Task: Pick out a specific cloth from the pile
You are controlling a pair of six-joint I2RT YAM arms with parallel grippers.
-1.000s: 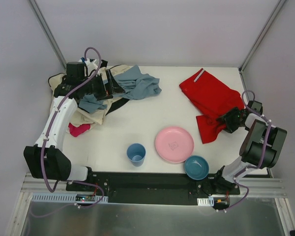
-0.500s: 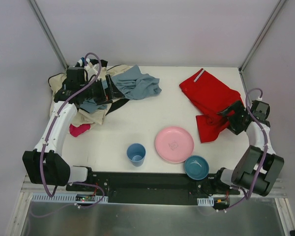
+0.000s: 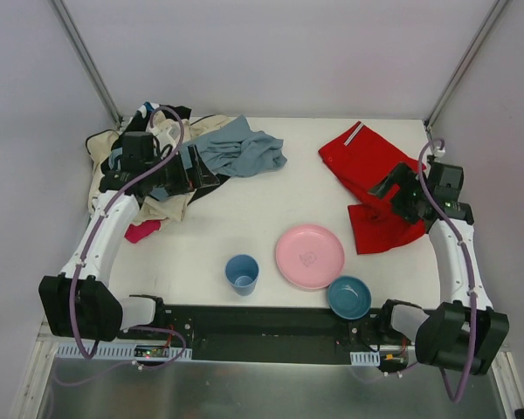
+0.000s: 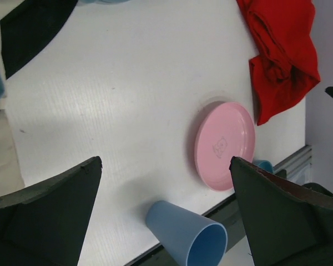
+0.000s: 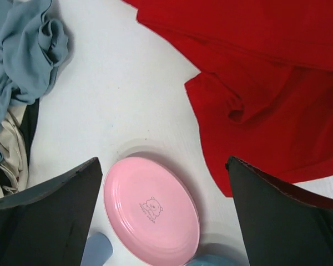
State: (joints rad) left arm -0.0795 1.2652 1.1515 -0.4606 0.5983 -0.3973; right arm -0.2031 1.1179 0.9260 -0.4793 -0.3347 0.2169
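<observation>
— Where's your right end effector (image 5: 162,162)?
— Its fingers are spread wide apart and hold nothing. It hangs over the cloth (image 3: 371,170), which lies at 2 o'clock on the counter (image 3: 244,214), well apart from the pile (image 3: 153,188).
— And the left end effector (image 4: 165,162)?
— Also apart and empty, over the pile at 10 o'clock. The plate (image 3: 309,256) sits at 5 o'clock.

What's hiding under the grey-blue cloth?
Cream fabric and a black strip poke out beneath the grey-blue garment at its left edge. Anything under its middle is covered.
</observation>
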